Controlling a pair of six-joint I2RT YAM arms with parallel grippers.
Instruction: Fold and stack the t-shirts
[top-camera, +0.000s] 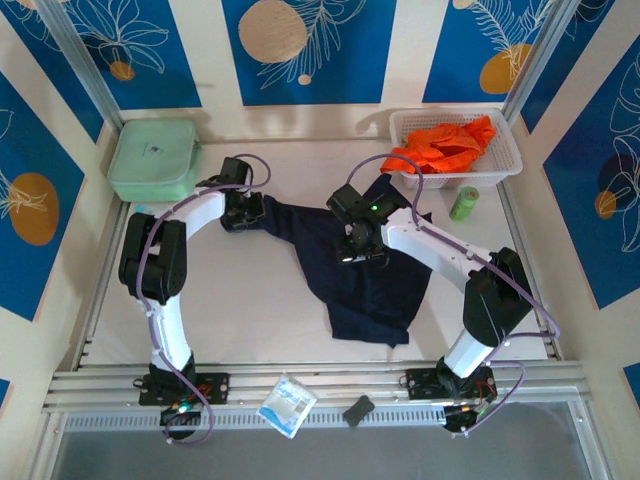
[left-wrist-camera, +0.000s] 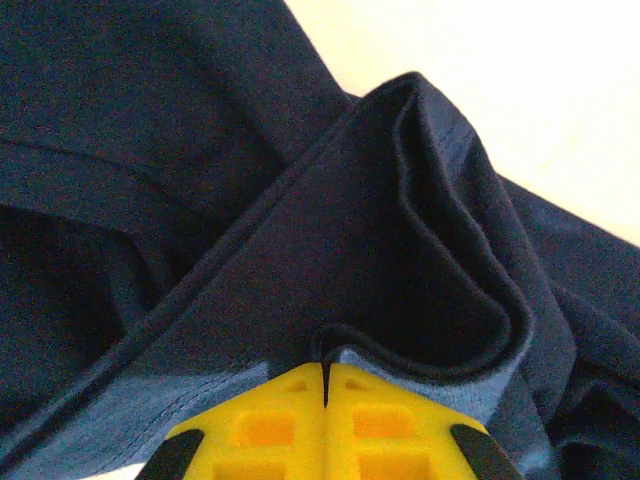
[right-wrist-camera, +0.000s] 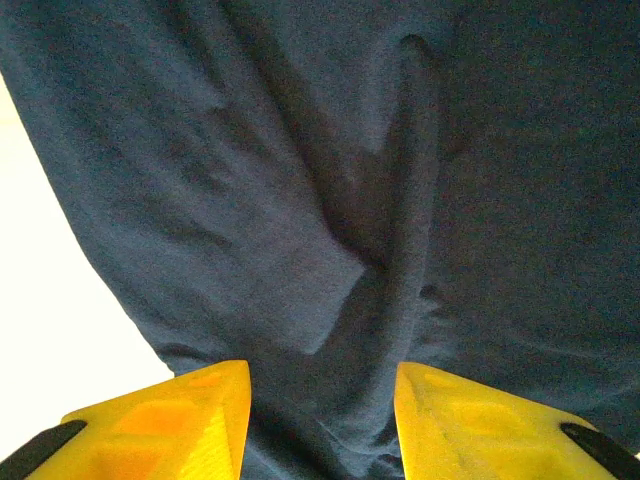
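top: overhead, whole table | wrists: close, sharing navy shirt (top-camera: 365, 270)

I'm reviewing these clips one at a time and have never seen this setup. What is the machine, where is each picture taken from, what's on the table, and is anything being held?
Two small robot arms are bolted at the near edge of a table, each ending in a two-finger gripper with yellow fingers. The wide picture comes from a camera above and behind them; the other two come from cameras on the wrists, looking past each arm's own fingers.

On the table lies a crumpled navy shirt. At the back right a white basket holds an orange shirt, with a small green bottle beside it. At the back left sits a pale green case.

The left gripper is shut, pinching a hemmed edge of the navy shirt. The right gripper is open over the same shirt, cloth between its fingers but not clamped.
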